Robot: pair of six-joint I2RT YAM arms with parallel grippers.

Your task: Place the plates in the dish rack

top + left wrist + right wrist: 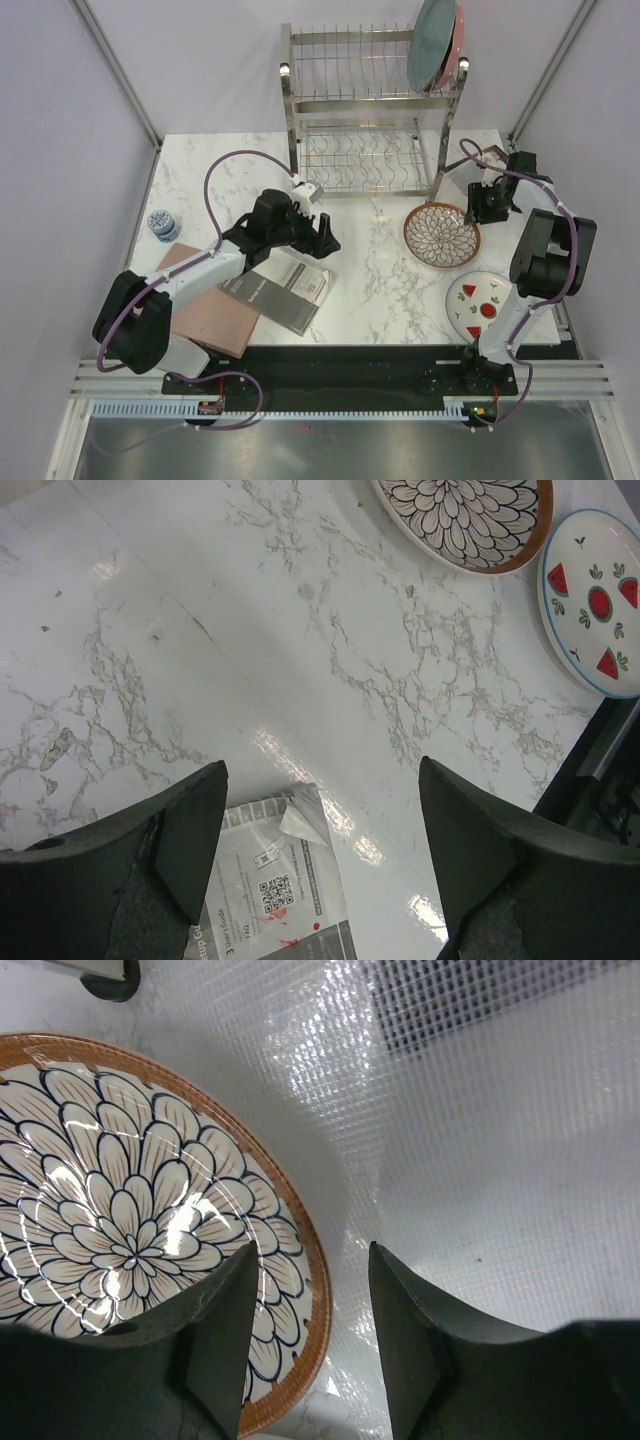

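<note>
Plates: two racked, two flat on the marble table (380,265).
- Upright at the right end of the upper tier of the dish rack (340,100): grey-green plate (430,45), with pink plate (459,55) close behind on its right. Contact between the two not determinable.
- Flat on the table in front of the rack's right end: petal-pattern plate (442,235), brown-rimmed.
- Flat near the right front edge of the table: fruit-pattern plate (480,305), white with red fruit and green leaves. Just beside the petal-pattern plate, not touching it.

Legible writing, on the dark grey booklet (270,880) only:
- White panel with the numeral 3 and "User's Guide".
- "FAQ" and a QR code below. Smaller print too fine to read.

Surroundings, left to right:
- Small blue-and-white jar (162,224) near the left table edge.
- Flat brown board (215,318) at left front, partly hidden under the left arm.
- Booklet against the board's right side, between board and table centre.
- Clear mesh-patterned film (480,1110) on the table, touching the right side of the petal-pattern plate.

Grippers:
- Left gripper (322,775): above the booklet's far corner and bare marble. Jaws wide apart, nothing between them, nothing held.
- Right gripper (312,1260): above the right rim of the petal-pattern plate. Jaws apart, one finger over the rim, the other over the film. Nothing clamped. Contact with the plate not determinable.
</note>
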